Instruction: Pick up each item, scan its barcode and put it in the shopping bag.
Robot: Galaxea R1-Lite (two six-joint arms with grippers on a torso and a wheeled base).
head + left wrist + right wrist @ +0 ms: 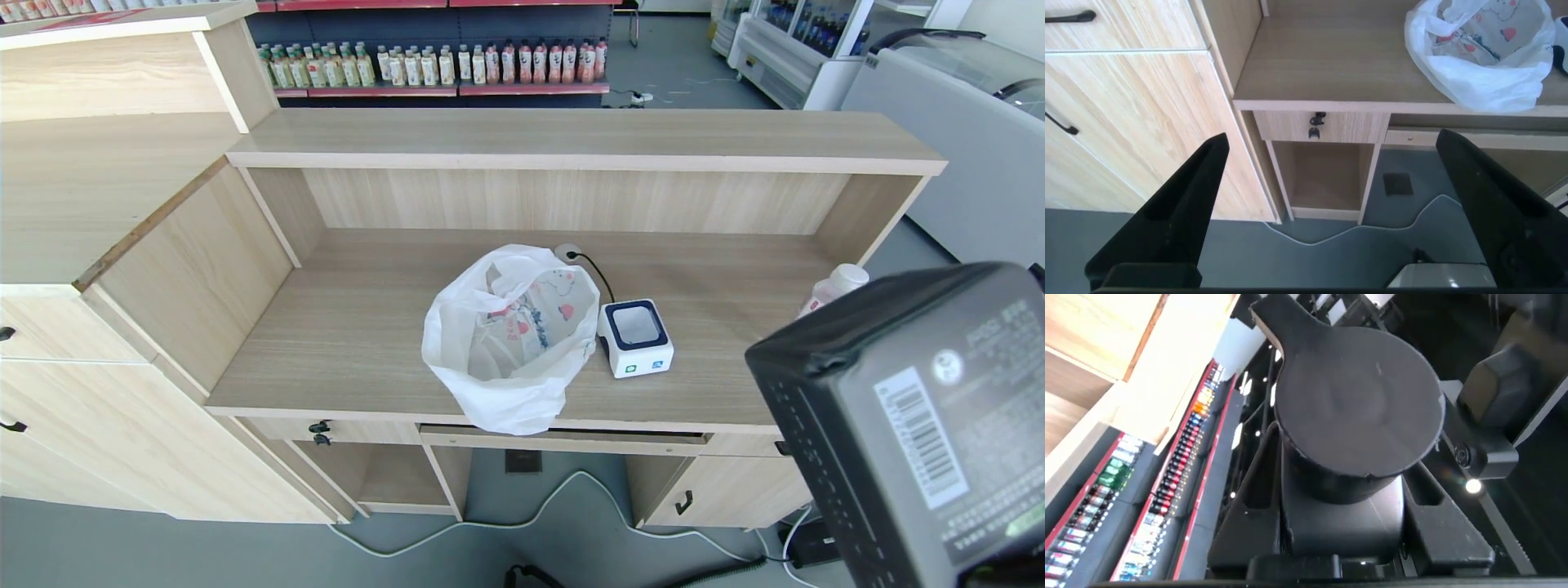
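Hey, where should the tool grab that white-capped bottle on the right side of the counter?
Probably round the bottle body just under its cap, coming from the open front of the counter: the round body suits a side pinch, and the back wall blocks the far side.

- The dark box (pixel 922 425), near right, is cut off by the edge.
- It hides most of the white bottle (pixel 841 282) behind it on the desk (pixel 343 327).
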